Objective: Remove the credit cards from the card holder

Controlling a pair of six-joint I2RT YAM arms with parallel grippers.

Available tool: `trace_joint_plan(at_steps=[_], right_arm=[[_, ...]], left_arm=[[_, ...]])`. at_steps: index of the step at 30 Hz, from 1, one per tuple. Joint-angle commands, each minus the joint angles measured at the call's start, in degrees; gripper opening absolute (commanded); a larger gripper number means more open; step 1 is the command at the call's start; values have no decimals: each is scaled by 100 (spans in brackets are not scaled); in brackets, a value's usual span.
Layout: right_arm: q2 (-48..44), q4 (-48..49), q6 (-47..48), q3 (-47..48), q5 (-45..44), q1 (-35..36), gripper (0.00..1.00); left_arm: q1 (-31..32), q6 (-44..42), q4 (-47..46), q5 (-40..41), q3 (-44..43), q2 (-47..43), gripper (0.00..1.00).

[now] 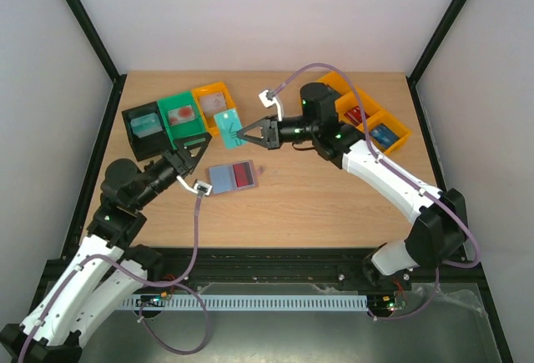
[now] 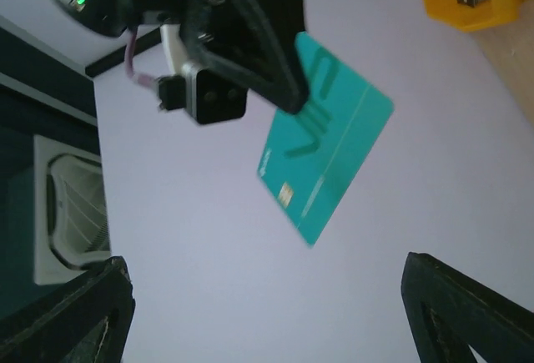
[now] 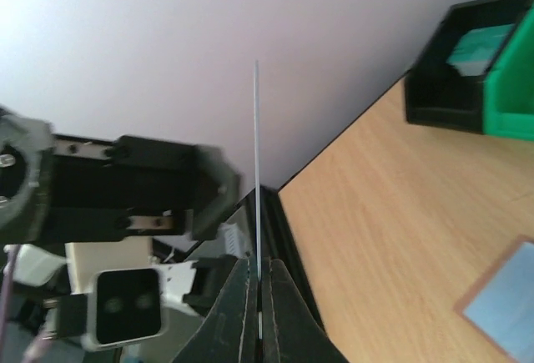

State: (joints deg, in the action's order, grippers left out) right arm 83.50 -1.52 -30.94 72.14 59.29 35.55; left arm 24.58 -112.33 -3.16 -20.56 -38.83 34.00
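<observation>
Right gripper (image 1: 243,135) pinches the teal card (image 1: 227,121) up off the table (image 1: 334,204). Left gripper (image 1: 200,150) gapes wide nearby, empty.

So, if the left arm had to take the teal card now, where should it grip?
Its free end, opposite the end pinched by the right gripper. The teal card is held in the air, so the open left gripper could come from its own side, a finger on each flat face.
</observation>
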Motion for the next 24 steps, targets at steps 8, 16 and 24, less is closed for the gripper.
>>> trace_joint_plan(at_steps=[8, 16, 24], right_arm=[[155, 545, -202, 135, 571, 496, 2], [354, 615, -237, 262, 634, 630, 2], [368, 136, 183, 404, 395, 663, 2]], left_arm=[[77, -1175, -1178, 26, 135, 385, 69], [200, -1414, -949, -45, 232, 332, 33], [266, -1386, -761, -3, 268, 240, 2]])
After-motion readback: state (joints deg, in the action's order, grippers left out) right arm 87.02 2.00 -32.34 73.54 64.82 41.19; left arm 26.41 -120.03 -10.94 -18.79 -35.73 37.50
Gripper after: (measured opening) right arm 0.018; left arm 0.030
